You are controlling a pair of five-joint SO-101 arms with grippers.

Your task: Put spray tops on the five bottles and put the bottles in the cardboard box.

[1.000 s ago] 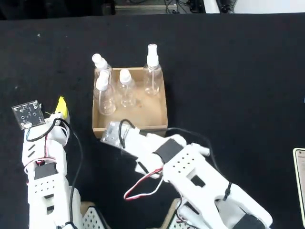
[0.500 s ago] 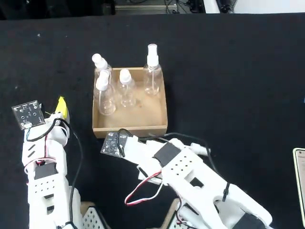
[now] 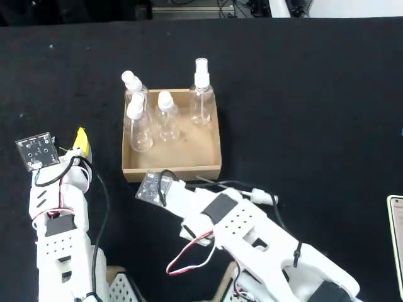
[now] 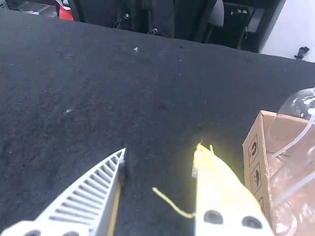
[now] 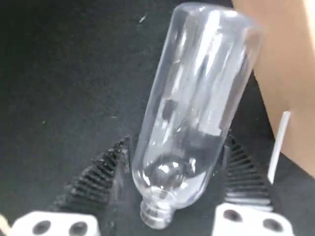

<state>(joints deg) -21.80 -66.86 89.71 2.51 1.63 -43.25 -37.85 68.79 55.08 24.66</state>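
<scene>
Between the fingers of my open right gripper (image 5: 178,140) lies a clear bottle (image 5: 197,88) without a top, neck toward the camera. One finger touches it and the other stands a sliver off. Its base is near the cardboard box (image 5: 290,59). In the high view my right arm (image 3: 220,211) covers it, just in front of the box (image 3: 211,165). A loose spray top (image 3: 258,194) with its thin tube lies on the table beside that arm. Three capped bottles (image 3: 167,116) stand in the box, and one more (image 3: 132,85) at its far left corner. My left gripper (image 4: 157,191) is open, left of the box.
The table is covered in black cloth (image 3: 315,94), bare to the right of and behind the box. A flat white object (image 3: 397,226) lies at the right edge. The bases of both arms take up the near edge.
My right arm has drawn back a little from the box's front wall and shifted, uncovering the loose spray top and its tube. The left arm has not moved.
</scene>
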